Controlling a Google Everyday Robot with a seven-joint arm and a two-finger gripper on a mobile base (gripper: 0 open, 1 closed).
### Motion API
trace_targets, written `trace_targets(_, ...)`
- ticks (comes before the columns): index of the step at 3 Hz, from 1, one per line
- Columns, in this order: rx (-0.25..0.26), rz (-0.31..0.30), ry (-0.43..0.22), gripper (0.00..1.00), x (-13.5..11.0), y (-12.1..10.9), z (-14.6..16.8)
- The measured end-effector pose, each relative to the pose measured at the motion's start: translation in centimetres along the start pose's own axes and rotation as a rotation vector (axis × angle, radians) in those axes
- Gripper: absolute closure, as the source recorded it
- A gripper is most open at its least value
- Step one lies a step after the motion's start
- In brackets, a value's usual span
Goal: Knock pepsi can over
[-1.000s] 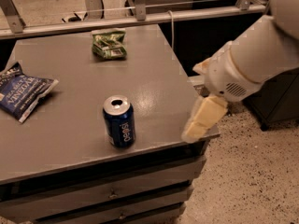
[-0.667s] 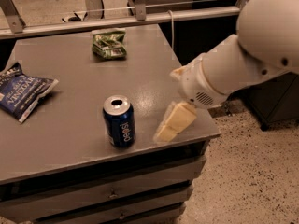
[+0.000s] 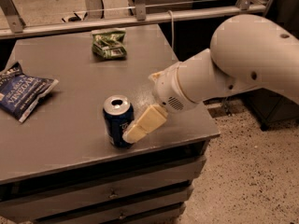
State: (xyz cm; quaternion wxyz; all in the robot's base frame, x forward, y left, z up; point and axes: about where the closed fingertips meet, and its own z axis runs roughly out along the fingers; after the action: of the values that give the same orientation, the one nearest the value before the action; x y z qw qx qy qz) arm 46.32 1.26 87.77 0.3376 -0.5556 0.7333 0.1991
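The pepsi can (image 3: 117, 121) stands upright near the front edge of the table (image 3: 70, 139). The gripper (image 3: 133, 133) is at its right, tip against the can's side. A chip bag (image 3: 21, 93) lies at the table's left edge. A snack packet (image 3: 109, 44) lies well behind the can.

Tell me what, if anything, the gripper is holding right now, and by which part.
Nothing appears to be held. The gripper only sits against the side of the upright, small dark-blue aluminium pepsi can, not around it.

The dark-blue pepsi can (image 3: 118, 121) stands upright near the counter (image 3: 70, 120) front edge, the pincer (image 3: 133, 134) against its side.
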Motion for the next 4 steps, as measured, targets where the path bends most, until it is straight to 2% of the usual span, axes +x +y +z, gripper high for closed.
trace_targets(1,-0.001,0.029,-0.049,0.00,-1.4,0.0,0.8)
trace_targets(2,0.016,0.042,-0.083,0.00,-2.2,-1.1,1.4)
trace_targets(3,0.059,0.015,-0.106,0.00,-3.3,-4.0,1.8)
trace_targets(4,0.115,-0.034,-0.128,0.00,-5.5,-8.0,1.8)
